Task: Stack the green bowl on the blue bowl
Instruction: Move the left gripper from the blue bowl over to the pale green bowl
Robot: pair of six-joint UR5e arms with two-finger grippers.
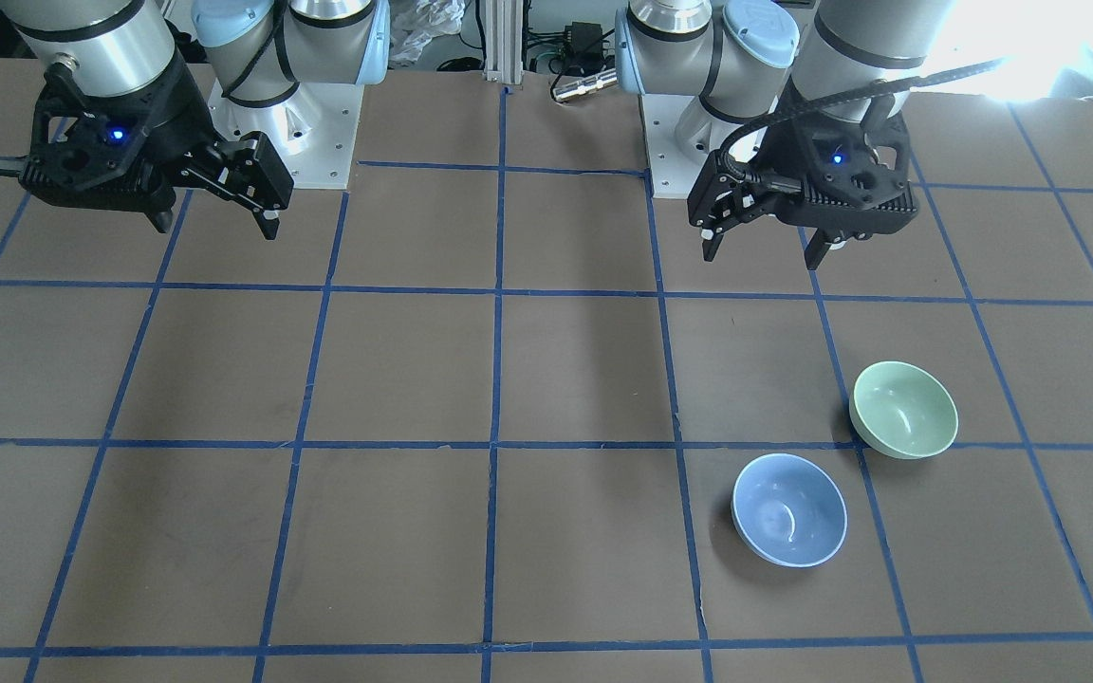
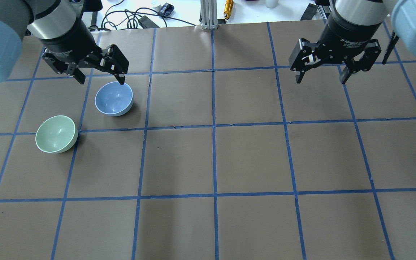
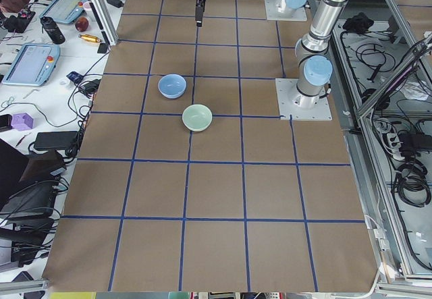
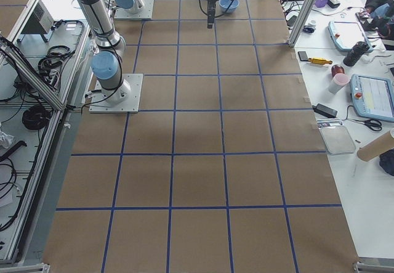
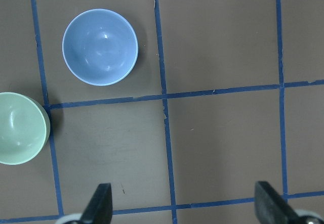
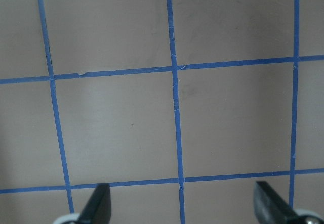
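The green bowl [image 2: 56,134] stands upright and empty on the table's left side; it also shows in the front view [image 1: 903,409] and at the left edge of the left wrist view [image 5: 21,128]. The blue bowl [image 2: 114,98] stands upright beside it, apart from it, also in the front view [image 1: 789,509] and the left wrist view [image 5: 100,47]. My left gripper [image 2: 101,77] is open and empty, held high above the table near the robot's base side of both bowls. My right gripper [image 2: 320,76] is open and empty, high over the table's right side.
The brown table [image 2: 251,159] carries a blue tape grid. Cables, tablets and tools lie beyond the table's far edge [image 2: 143,18]. The arm bases [image 1: 309,133] stand at the robot's side of the table.
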